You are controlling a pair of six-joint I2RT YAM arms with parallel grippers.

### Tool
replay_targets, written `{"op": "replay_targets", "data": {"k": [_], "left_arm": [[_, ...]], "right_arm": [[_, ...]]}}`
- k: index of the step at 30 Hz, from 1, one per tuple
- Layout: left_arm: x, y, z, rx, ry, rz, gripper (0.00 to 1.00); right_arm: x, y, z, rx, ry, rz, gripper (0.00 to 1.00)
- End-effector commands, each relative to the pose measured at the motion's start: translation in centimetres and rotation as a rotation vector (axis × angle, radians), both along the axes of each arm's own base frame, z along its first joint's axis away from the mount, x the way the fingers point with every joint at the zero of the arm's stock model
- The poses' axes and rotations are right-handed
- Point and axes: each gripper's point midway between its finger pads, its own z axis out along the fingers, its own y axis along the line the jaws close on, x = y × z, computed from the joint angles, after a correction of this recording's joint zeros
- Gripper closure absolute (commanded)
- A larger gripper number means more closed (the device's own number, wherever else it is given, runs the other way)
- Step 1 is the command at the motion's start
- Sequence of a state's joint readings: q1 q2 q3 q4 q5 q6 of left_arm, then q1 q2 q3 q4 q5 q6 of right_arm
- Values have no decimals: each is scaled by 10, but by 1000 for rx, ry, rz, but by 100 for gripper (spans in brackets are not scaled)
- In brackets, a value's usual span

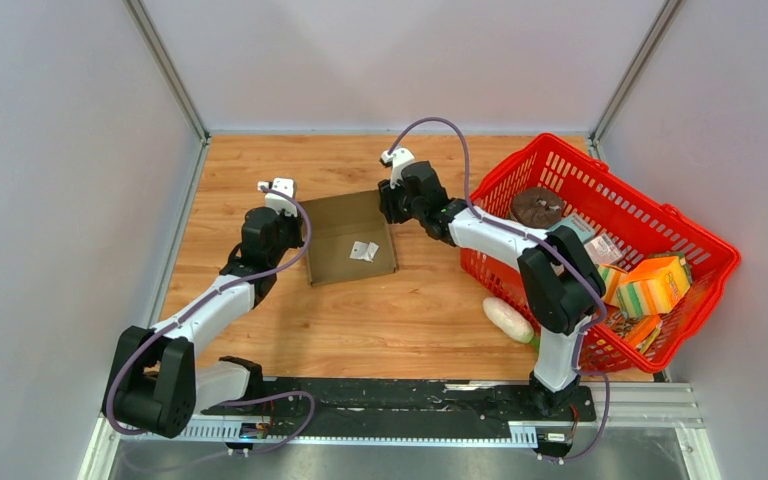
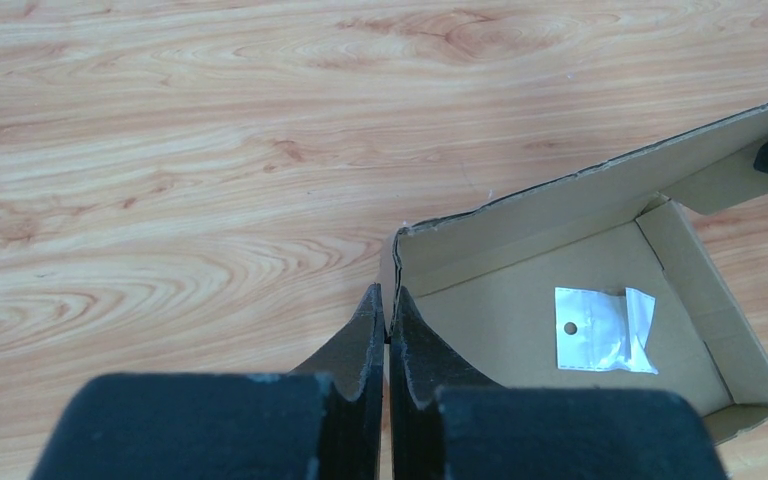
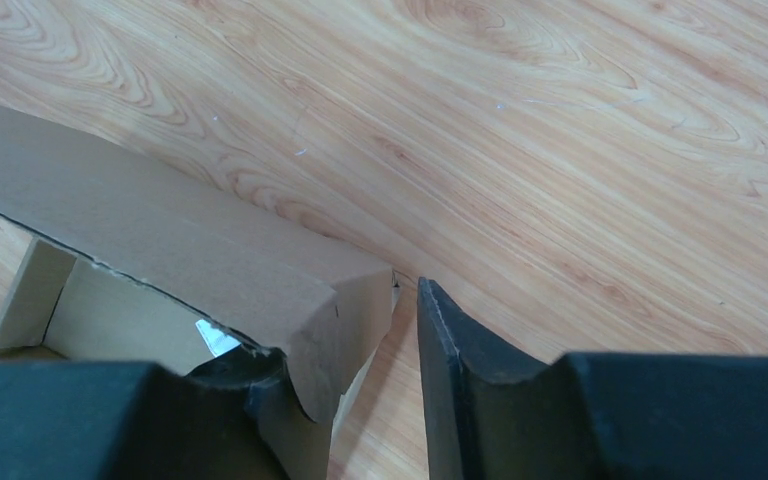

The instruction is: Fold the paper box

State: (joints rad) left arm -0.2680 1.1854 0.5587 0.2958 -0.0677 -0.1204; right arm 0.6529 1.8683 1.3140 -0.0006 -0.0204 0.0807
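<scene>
The box [image 1: 350, 238] sits open-topped on the surface [image 1: 410, 310] between the arms, its walls partly raised and a white packet [image 2: 600, 330] loose on its floor. My left tool [image 2: 387, 300] is closed, and I think it pinches the left wall at the far corner, though the gap is too thin to be sure. My right tool [image 3: 345, 330] is spread and straddles the far right corner, one finger inside and one outside. I'd use the left pinch as an anchor and close the right squarely on its wall. Then I'd stand that wall up slowly along its crease, so the box neither skids nor buckles.
</scene>
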Motion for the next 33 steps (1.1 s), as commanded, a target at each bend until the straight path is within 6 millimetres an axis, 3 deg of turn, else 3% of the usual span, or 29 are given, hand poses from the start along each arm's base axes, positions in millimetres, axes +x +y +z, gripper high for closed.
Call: {"op": "replay_targets", "data": {"k": [1,3,10,14,15,16,17,19,21,23,24,25,30,33], "left_arm": [[6,-5,21,-2,-79,-24,97],[6,-5,20,-4,-77,-26,97],[9,-3,19,-23,-71,17,100],[18,1,27,-106,-97,184,100],[17,-11,24,-103,-103,178,100],[21,-15,34,-119,-154,196,100],[22,-9,35,-111,-175,253,100],[22,-16,35,-146,-203,262,100],[19,-11,26,-166,-207,307,100],[19,-10,29,-192,-241,322,100],[15,-8,25,-200,-248,326,100],[13,-9,24,-223,-253,329,100],[7,-14,10,-274,-237,324,100],[7,-22,1,-306,-217,315,100]], "right_arm": [[6,3,29,31,-71,8,65],[6,2,30,34,-76,5,67],[12,-3,40,64,-135,-88,99],[14,-7,48,93,-193,-225,100],[12,-3,48,102,-201,-255,100],[16,-7,50,98,-226,-306,100],[17,-7,50,94,-235,-331,100],[19,-11,48,69,-262,-430,100],[15,-10,49,74,-270,-467,100],[14,-14,56,94,-299,-516,100],[8,-15,50,87,-301,-518,100],[7,-17,58,115,-328,-539,100],[-6,-17,48,164,-344,-555,100],[-14,-22,31,184,-347,-560,100]]}}
